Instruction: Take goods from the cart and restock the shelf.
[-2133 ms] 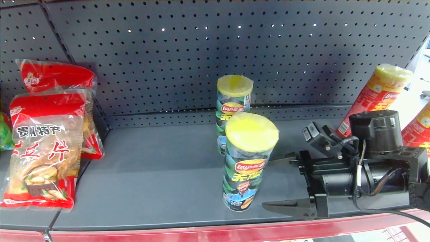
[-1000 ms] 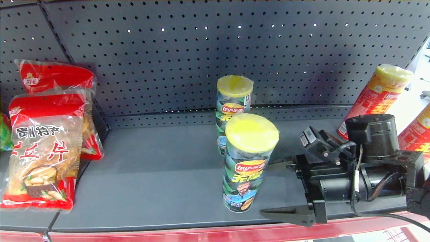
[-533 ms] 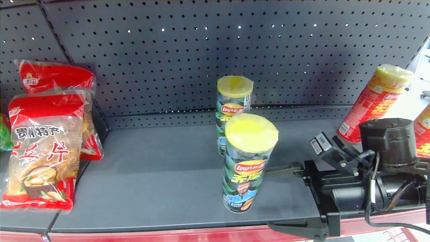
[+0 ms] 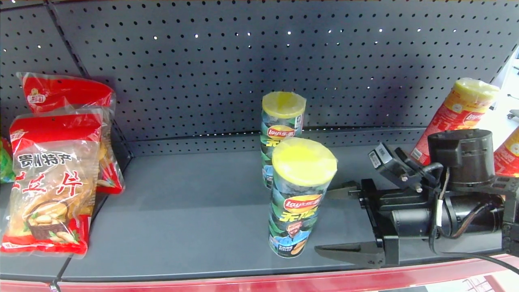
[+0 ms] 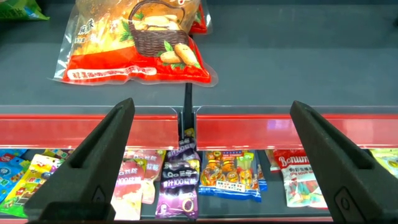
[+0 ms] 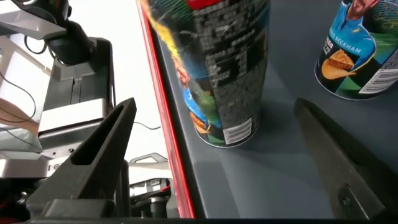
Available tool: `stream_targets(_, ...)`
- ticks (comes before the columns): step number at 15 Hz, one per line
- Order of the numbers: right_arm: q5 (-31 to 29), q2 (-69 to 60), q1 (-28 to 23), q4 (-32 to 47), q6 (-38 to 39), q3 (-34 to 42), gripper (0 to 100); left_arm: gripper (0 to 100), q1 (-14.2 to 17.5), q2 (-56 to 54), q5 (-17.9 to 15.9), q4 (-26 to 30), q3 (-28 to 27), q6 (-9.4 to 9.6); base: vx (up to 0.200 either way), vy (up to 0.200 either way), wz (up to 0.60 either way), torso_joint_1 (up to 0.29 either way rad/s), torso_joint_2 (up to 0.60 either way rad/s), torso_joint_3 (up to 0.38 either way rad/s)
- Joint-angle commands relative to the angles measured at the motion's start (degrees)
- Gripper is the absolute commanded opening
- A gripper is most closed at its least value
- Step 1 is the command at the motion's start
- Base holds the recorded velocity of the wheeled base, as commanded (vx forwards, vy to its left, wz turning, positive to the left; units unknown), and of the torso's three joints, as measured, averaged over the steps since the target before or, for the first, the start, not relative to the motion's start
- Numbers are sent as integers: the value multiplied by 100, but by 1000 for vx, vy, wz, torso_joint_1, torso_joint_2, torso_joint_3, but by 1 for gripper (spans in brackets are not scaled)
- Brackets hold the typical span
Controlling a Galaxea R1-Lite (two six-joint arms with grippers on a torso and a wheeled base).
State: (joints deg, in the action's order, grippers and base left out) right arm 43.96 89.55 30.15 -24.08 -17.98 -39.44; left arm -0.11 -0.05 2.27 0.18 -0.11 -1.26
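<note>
Two green chip cans with yellow lids stand upright on the grey shelf [image 4: 190, 211], the front can [image 4: 301, 194] near the edge and the back can [image 4: 282, 121] behind it. My right gripper [image 4: 325, 221] lies level just right of the front can, open, one finger towards the shelf's front edge and one farther back, not touching the can. The right wrist view has the front can [image 6: 230, 68] just beyond the right gripper [image 6: 214, 102] and the back can [image 6: 357, 50] farther off. My left gripper [image 5: 211, 106] is open and holds nothing, facing the shelf's red front edge [image 5: 249, 121].
Red snack bags [image 4: 52, 178] lean at the shelf's left end, one seen as the snack bag [image 5: 137, 37] in the left wrist view. Red chip cans [image 4: 458, 109] stand at the right end behind my right arm. Packaged goods [image 5: 230, 177] fill a lower shelf.
Half a second ago my right gripper hung lower, at the shelf's front edge; it has risen and shifted slightly left towards the front can, still open. The cans have not moved.
</note>
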Motion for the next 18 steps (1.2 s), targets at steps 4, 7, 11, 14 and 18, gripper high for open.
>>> stream_targets(4,16,1,26,-1,-4,41,100,100,-7,5,2,-1,-7,3,0,0,0,0,0,0)
stream_targets(7,43,-69,70,-1,-4,15,100,100,2,5,2,-1,2,-6,0,0,0,0,0,0)
stream_targets(11,34,-201,105,-1,-4,138,100,100,-7,5,2,-1,2,3,0,0,0,0,0,0)
stream_targets(14,51,-289,105,8,-4,217,100,100,2,5,2,-1,2,3,0,0,0,0,0,0)
stream_targets(18,104,-386,114,8,-12,243,100,100,2,5,2,-1,2,-6,0,0,0,0,0,0)
